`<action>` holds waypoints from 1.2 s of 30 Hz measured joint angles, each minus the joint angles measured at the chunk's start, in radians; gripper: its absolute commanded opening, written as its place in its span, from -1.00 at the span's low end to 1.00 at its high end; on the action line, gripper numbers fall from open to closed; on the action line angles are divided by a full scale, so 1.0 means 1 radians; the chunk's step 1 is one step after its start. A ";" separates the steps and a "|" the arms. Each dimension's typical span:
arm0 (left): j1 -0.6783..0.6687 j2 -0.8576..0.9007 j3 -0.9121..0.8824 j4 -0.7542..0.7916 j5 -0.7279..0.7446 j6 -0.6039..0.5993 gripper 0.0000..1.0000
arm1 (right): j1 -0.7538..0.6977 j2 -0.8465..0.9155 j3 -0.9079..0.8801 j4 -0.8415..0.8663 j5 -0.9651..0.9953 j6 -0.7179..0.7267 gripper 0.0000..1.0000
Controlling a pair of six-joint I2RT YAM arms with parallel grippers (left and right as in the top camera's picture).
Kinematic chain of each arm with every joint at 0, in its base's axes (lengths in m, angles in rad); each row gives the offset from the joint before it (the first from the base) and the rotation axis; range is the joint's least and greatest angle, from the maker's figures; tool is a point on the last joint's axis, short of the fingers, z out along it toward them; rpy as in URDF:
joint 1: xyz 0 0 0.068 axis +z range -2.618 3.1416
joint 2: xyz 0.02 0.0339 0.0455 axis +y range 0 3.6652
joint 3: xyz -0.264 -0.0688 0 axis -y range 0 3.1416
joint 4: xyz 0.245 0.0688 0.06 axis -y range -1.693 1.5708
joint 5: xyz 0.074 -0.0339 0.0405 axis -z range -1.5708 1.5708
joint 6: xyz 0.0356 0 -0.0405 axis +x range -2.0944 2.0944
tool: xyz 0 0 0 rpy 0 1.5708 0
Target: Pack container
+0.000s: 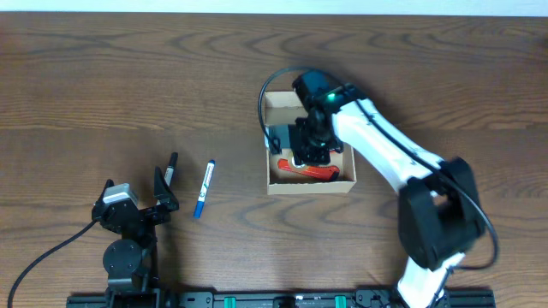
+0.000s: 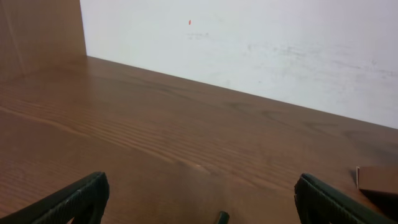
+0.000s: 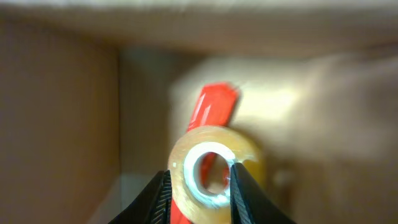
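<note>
Container [image 1: 282,103] is sitting around and beneath my right gripper [image 3: 200,186], which has just let go of a tape roll [image 3: 214,137] on a red item [image 3: 214,106].

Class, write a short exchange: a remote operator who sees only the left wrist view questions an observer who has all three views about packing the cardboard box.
Operator: Where is the container, and what is in it?
Observer: To your right; the container is open, the right pincer down inside, over a tape roll and a red item.
Operator: Anything left to pack?
Observer: A blue marker lies right of your open left pincer, a black pen between them.
</note>
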 measured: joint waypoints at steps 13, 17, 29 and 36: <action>0.000 0.008 0.058 -0.160 0.116 -0.200 0.91 | -0.178 -0.464 0.116 0.006 -0.029 0.471 0.98; 0.000 0.086 0.182 -0.462 0.127 -0.269 0.92 | -0.339 -0.522 0.117 0.039 0.019 0.595 0.99; 0.000 0.810 0.948 -1.052 0.103 -0.310 0.91 | -0.790 -0.499 0.117 0.114 0.103 1.056 0.98; 0.000 1.289 1.394 -1.255 0.097 -0.120 0.91 | -0.838 -0.385 0.116 0.017 0.132 1.126 0.98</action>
